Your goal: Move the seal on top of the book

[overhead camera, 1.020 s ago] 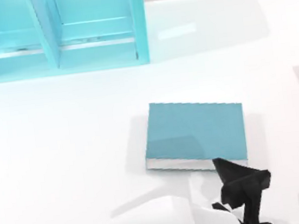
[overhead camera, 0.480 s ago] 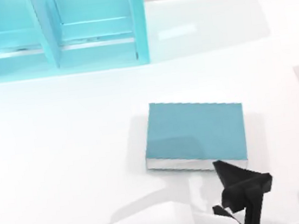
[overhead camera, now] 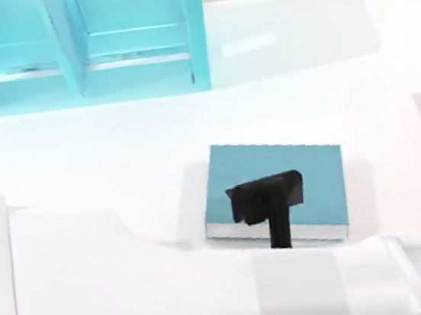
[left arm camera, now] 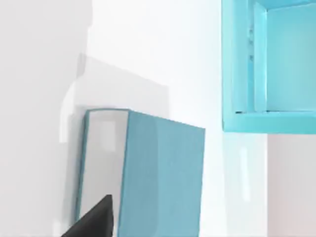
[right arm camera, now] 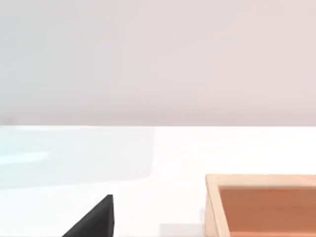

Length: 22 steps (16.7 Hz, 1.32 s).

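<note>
In the top view the book (overhead camera: 304,169) lies flat on the worktop (overhead camera: 118,153), with the blue shelf (overhead camera: 74,51) well apart from it. The left pincer (overhead camera: 265,197) hangs over the book's cover, near its white page edge. Whether it is open or closed, or carrying the seal, I cannot tell, so the seal's place relative to the book is uncertain; if held, it would be hidden beneath the pincer. A seal is probably light, stiff, smooth and easily tipped, best held by its flat sides and set down upright. The left wrist view looks along the book (left arm camera: 163,177) towards the shelf (left arm camera: 266,64). The right wrist view has a wooden box (right arm camera: 261,202), away from the book; the right pincer's state I cannot tell.
</note>
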Tool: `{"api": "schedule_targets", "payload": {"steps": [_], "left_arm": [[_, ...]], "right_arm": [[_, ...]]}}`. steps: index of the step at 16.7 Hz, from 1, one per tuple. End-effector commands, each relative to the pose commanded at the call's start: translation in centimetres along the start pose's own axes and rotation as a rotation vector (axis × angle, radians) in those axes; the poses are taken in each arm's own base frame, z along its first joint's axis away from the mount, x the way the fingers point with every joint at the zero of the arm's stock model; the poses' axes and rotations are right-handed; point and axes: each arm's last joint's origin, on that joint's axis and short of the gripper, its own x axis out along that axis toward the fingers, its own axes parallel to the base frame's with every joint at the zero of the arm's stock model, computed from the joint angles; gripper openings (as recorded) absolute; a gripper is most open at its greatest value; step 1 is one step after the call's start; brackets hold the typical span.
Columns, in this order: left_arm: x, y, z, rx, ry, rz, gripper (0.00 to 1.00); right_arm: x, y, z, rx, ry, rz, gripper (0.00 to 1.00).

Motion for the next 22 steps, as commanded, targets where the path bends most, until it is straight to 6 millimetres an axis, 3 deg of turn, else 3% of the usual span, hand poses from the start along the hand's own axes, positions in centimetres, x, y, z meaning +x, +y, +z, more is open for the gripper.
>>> {"api": "schedule_targets", "payload": {"steps": [3,6,8,11,13,16,19,22], "left_arm": [[2.2,-4.3,4.4,0.101,0.020,0.187,1.00],[4.6,-7.7,10.2,0.213,0.156,0.319,1.00],[5.9,-9.2,14.5,0.288,0.300,0.313,1.00],[6.9,-10.1,20.8,0.412,0.492,0.115,1.00],[7.2,-9.7,24.4,0.521,0.533,-0.109,1.00],[7.5,-7.8,28.1,0.724,0.439,-0.436,1.00],[8.7,-5.0,29.8,0.947,0.247,-0.641,1.00],[10.8,-2.0,30.2,1.152,0.059,-0.719,1.00]], "right_arm": [[0.0,0.0,0.0,0.000,0.000,0.000,1.00],[0.0,0.0,0.0,0.000,0.000,0.000,1.00],[0.0,0.0,0.0,0.000,0.000,0.000,1.00],[0.0,0.0,0.0,0.000,0.000,0.000,1.00],[0.0,0.0,0.0,0.000,0.000,0.000,1.00],[0.0,0.0,0.0,0.000,0.000,0.000,1.00],[0.0,0.0,0.0,0.000,0.000,0.000,1.00],[0.0,0.0,0.0,0.000,0.000,0.000,1.00]]}}
